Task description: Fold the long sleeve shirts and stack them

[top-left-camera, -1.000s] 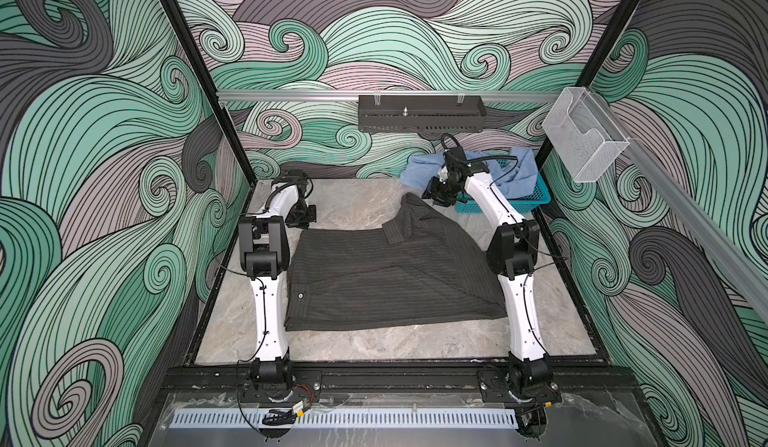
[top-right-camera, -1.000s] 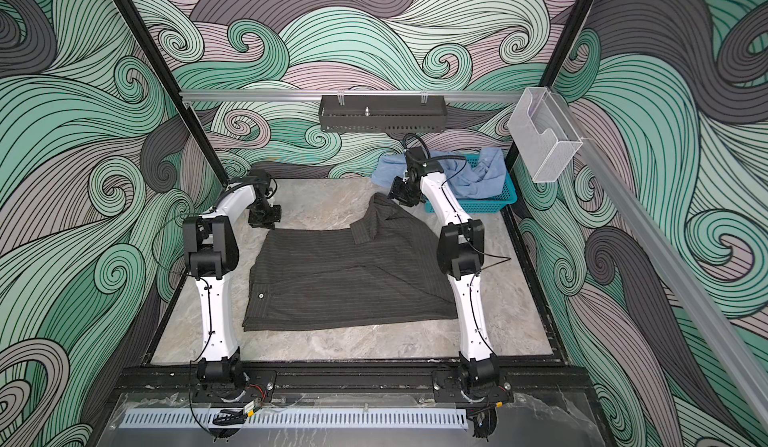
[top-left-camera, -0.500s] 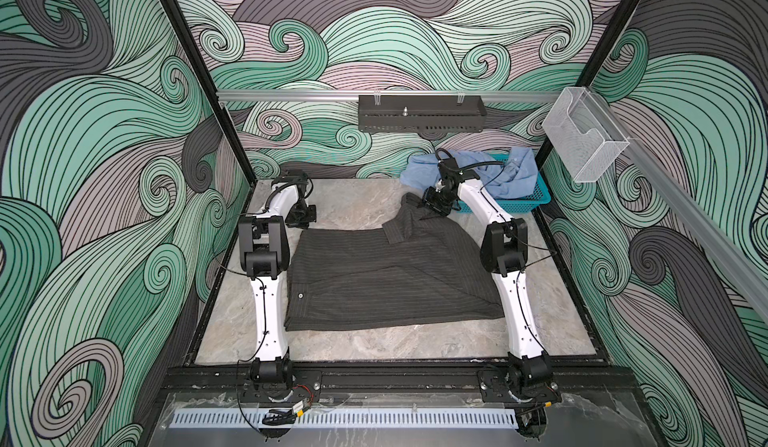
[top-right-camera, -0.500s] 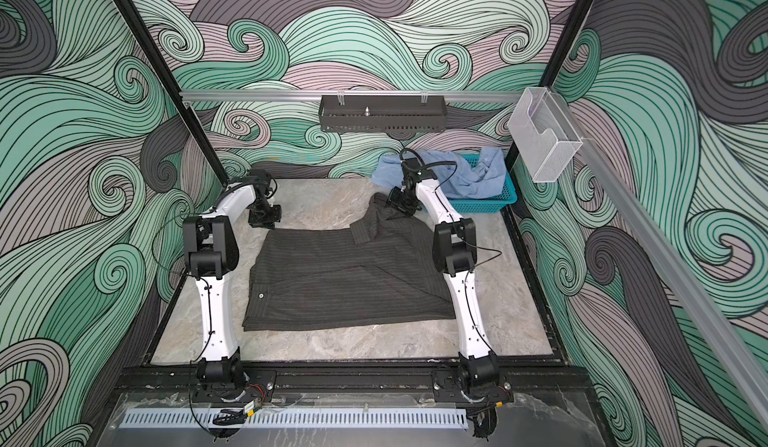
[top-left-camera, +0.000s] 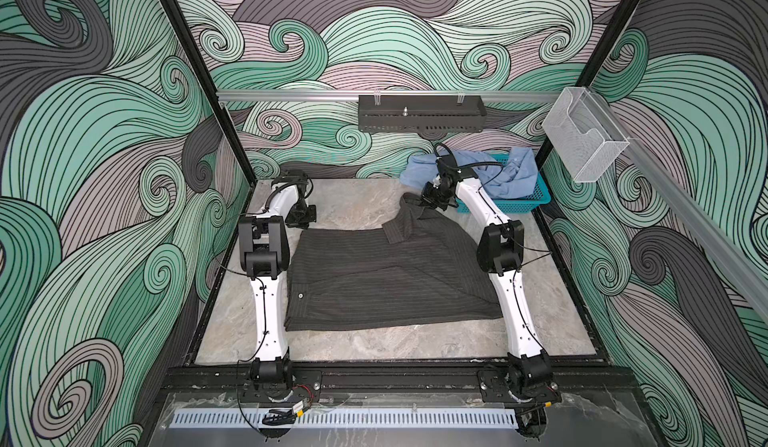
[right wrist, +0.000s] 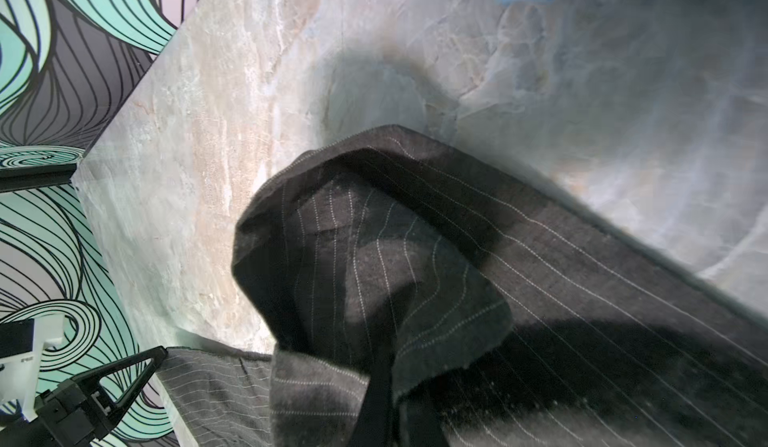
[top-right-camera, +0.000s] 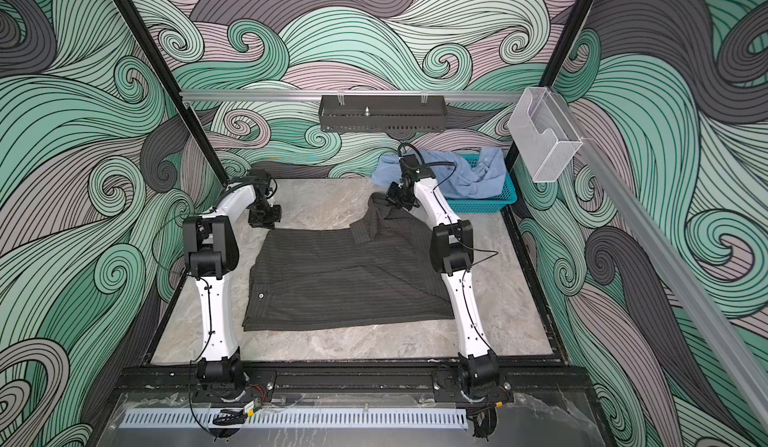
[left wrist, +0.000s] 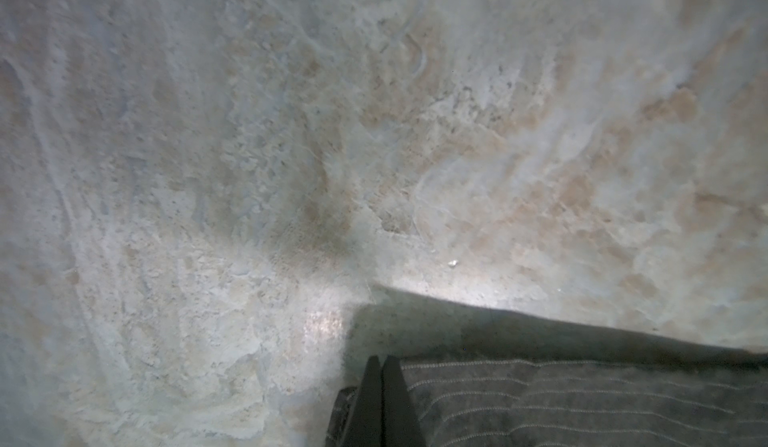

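The dark grey pinstriped shirt (top-left-camera: 386, 282) (top-right-camera: 345, 282) lies partly folded on the marble table, and its far right part is bunched up. My left gripper (top-left-camera: 300, 218) (top-right-camera: 264, 216) sits at its far left corner. In the left wrist view it (left wrist: 381, 361) is shut, with striped cloth (left wrist: 582, 403) on both sides of the fingers. My right gripper (top-left-camera: 430, 201) (top-right-camera: 395, 201) (right wrist: 386, 366) is shut on the raised fold (right wrist: 374, 258) at the far right. The light blue shirt (top-left-camera: 511, 174) (top-right-camera: 478, 174) lies crumpled in the teal basket (top-left-camera: 536, 199) (top-right-camera: 498, 203).
The basket stands in the far right corner, close behind my right arm. A black perforated tray (top-left-camera: 419, 112) hangs on the back rail and a silver wire-mesh holder (top-left-camera: 582, 141) on the right rail. Patterned walls close in three sides.
My right gripper has come down and a little leftward from beside the basket onto the grey shirt's far right fold and has shut on it. The left arm has not moved.
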